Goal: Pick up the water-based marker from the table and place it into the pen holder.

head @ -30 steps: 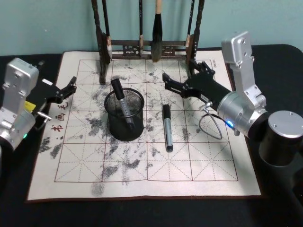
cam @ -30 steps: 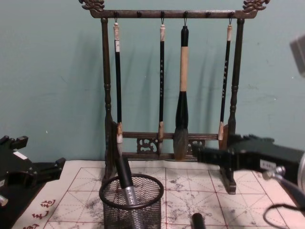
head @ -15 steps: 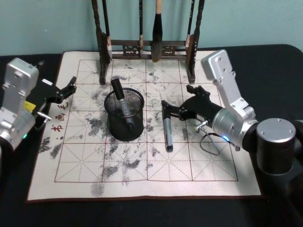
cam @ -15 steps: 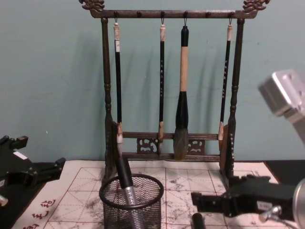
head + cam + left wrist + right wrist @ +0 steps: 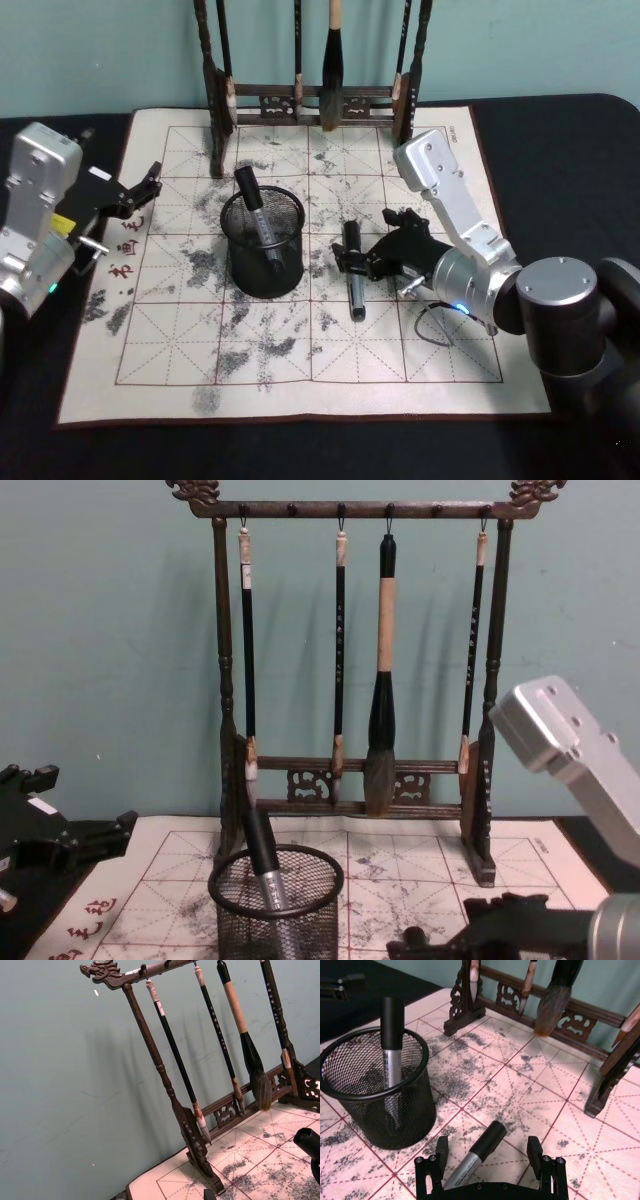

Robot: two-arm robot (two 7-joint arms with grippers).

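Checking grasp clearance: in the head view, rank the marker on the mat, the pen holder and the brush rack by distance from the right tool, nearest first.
1. Marker on the mat, between the right tool's open fingers.
2. Pen holder, to the tool's left.
3. Brush rack, at the mat's far edge.
Left tool parked at the mat's left edge.

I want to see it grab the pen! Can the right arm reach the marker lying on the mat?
Probably yes. The right tool is open and low, with one finger on each side of the marker, and nothing else is in the way. The pen holder stands apart, to the side.
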